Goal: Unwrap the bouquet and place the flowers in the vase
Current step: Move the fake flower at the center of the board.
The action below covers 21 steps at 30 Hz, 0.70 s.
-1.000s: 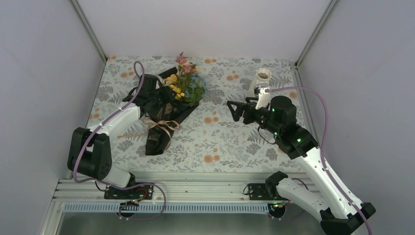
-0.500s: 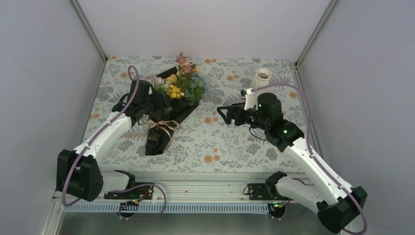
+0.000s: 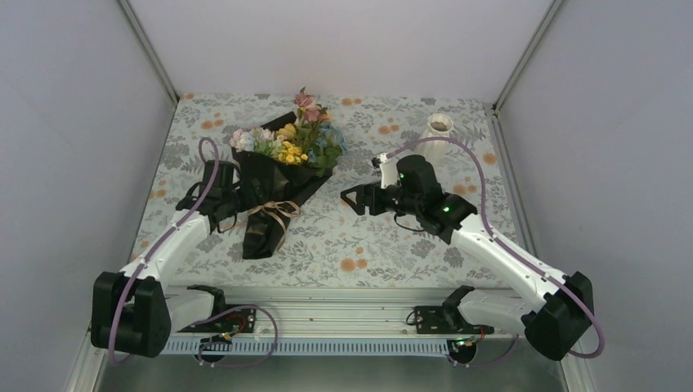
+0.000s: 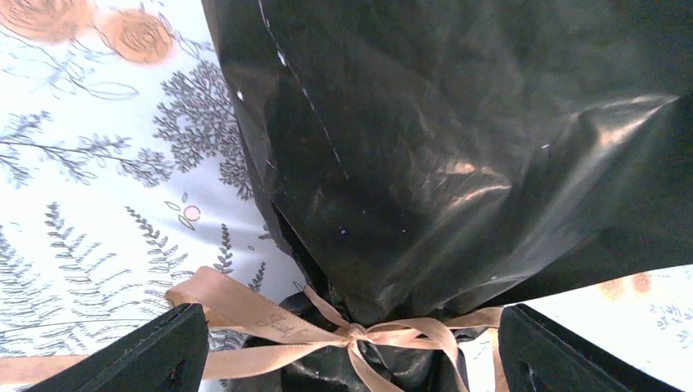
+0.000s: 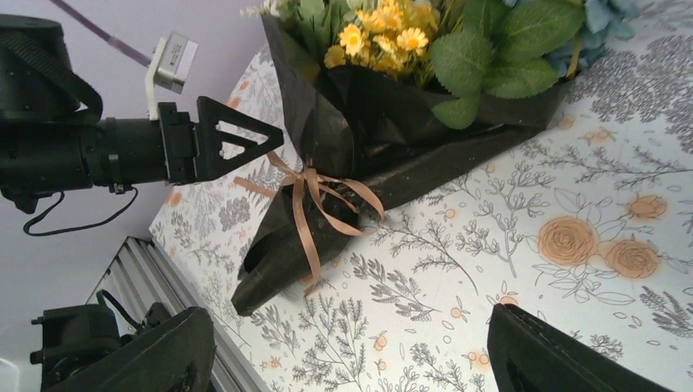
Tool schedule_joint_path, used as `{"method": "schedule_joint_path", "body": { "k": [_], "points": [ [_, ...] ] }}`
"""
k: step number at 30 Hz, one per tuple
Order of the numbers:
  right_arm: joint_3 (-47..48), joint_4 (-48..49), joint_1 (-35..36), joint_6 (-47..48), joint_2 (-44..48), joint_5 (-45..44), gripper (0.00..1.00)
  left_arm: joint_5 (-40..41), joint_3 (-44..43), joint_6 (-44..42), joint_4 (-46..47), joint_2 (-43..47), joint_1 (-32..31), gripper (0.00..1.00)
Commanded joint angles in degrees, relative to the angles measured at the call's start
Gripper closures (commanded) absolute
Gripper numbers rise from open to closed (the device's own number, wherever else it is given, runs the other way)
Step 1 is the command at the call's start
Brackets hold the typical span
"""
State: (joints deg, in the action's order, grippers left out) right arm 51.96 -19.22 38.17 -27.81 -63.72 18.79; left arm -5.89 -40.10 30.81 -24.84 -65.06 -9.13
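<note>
Tablecloth (image 3: 176,163): floral print in orange and grey, covering the whole tabletop.
Left gripper (image 3: 239,194): reaching in from the left, level with the tied neck of the bouquet (image 3: 274,184). Its two fingers (image 4: 155,351) stand wide apart (one at each bottom corner of the left wrist view). The tied neck lies between them and neither finger presses on it.
Bouquet, position: lying flat on the cloth, left of centre, with the narrow tail towards the near edge and the blooms towards the far wall.
Black wrapping sheet (image 4: 458,147): glossy and creased, folded into a cone around the stems and gathered tight at the neck.
Ribbon (image 3: 274,210): tan, tied in a bow around the neck, with loose ends trailing over the wrap and onto the cloth.
Flowers (image 3: 294,139): pink, yellow, blue, lilac and white blooms with green leaves, spilling from the open mouth of the cone. All of them are still inside the wrap.
Right gripper (image 3: 353,198): to the right of the bouquet and pointing left at it, clear of the wrap. Its fingers (image 5: 139,351) are spread wide with only cloth showing between them.
Vase (image 3: 439,131): white and ribbed with a scalloped rim, upright at the far right of the table. It stands behind the right arm, well apart from the bouquet.
</note>
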Motion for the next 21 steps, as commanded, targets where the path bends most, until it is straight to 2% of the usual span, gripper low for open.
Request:
{"method": "schedule_joint_path", "body": {
  "k": [1, 5, 11, 21],
  "points": [
    [2.73, 0.67, 2.14, 0.44, -1.65, -1.21, 0.16, -4.02, 2.04, -0.69, 5.57, -3.08, 0.13, 0.11],
    [3.41, 0.24, 3.16, 1.40, -2.32, -2.27, 0.16, -8.55, 3.35, -2.82, 9.99, -7.20, 0.04, 0.13],
    [2.72, -0.54, 4.05, 2.24, -3.45, -3.20, 0.16, -9.80, 3.45, -4.12, 13.16, -11.44, -2.63, 0.16],
    [2.12, 0.74, 5.41, 2.07, -4.65, -4.10, 0.24, -18.10, 4.28, -0.68, 22.31, -15.92, -7.43, 0.23]
  ]
}}
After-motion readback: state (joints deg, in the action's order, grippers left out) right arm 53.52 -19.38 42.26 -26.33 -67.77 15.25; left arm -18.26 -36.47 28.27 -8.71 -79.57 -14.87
